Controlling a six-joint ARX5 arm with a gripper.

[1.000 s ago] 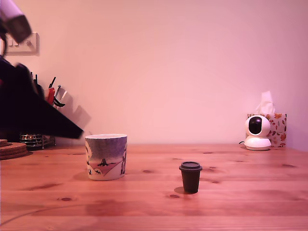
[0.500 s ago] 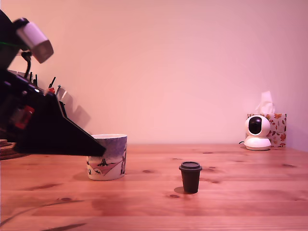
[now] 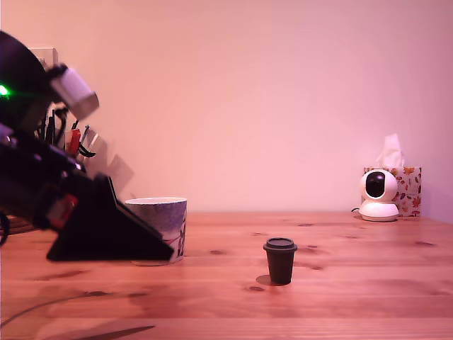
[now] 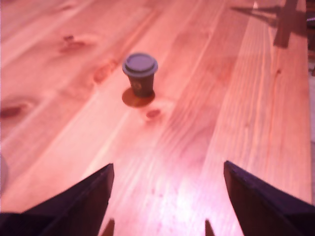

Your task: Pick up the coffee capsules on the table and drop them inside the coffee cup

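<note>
Coffee cup (image 3: 164,225) sits on the wooden table (image 3: 340,283) toward the exterior view's left, upright, painted side mostly blocked by the arm's dark wedge in front of it. Only the rim and a strip of its right side show; interior not visible from this angle, so contents cannot be told.

Coffee capsule (image 3: 280,261) stands upright on the table, wide rim up, well apart from the cup toward the exterior view's right. In the wrist view the capsule (image 4: 140,73) is alone on bare wood, small shadow at its base, nothing touching it.

Gripper (image 4: 167,196) is spread wide with nothing between the two dark fingers (image 4: 78,201); bare table shows in the gap. It sits low over the table, short of the capsule. In the exterior view the gripper (image 3: 117,237) is a black silhouette, fingertips overlapping the cup; finger detail lost in the dark. A green light glows on the arm at the exterior view's left edge.

Behind the arm, a holder with pens (image 3: 71,138) is partly hidden, probably wire mesh but hard to make out. Far right by the wall: a white camera (image 3: 379,195) and a floral tissue box (image 3: 407,188) just behind it, partly covered by it.
</note>
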